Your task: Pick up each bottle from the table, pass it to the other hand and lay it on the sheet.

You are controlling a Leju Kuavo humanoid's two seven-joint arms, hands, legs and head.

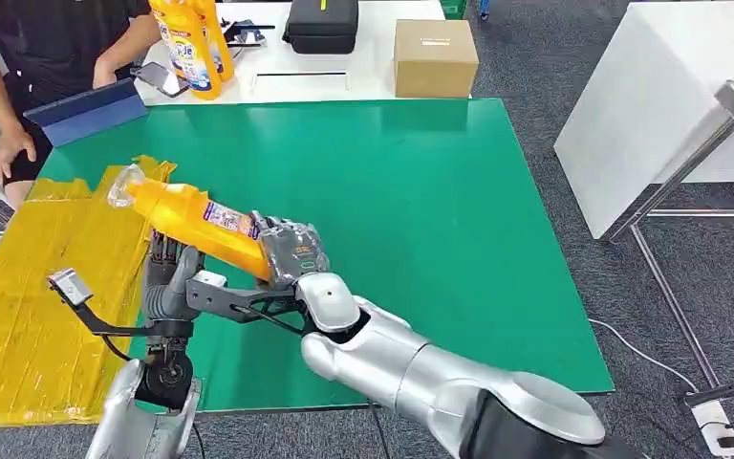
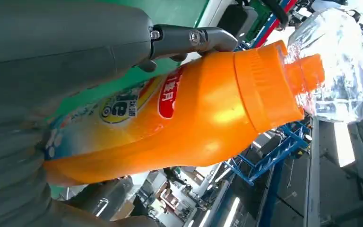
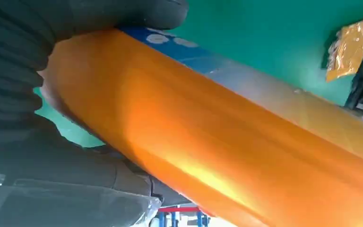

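Note:
An orange bottle (image 1: 196,222) with a clear cap cover (image 1: 124,184) is held tilted above the green mat (image 1: 420,210), cap toward the yellow sheet (image 1: 29,287). My right hand (image 1: 291,251) grips its base end. My left hand (image 1: 170,273) is under the bottle's middle. In the left wrist view the bottle (image 2: 194,118) lies inside the left hand (image 2: 52,52), with one of its fingers (image 2: 189,39) pressed on the shoulder. The right wrist view shows the bottle (image 3: 217,142) clasped in the right hand (image 3: 28,94).
A person (image 1: 48,38) sits at the far left corner beside a blue folder (image 1: 86,110). On the white table behind are more orange bottles (image 1: 191,43), a black case (image 1: 323,24) and a cardboard box (image 1: 435,57). A white table (image 1: 650,115) stands to the right.

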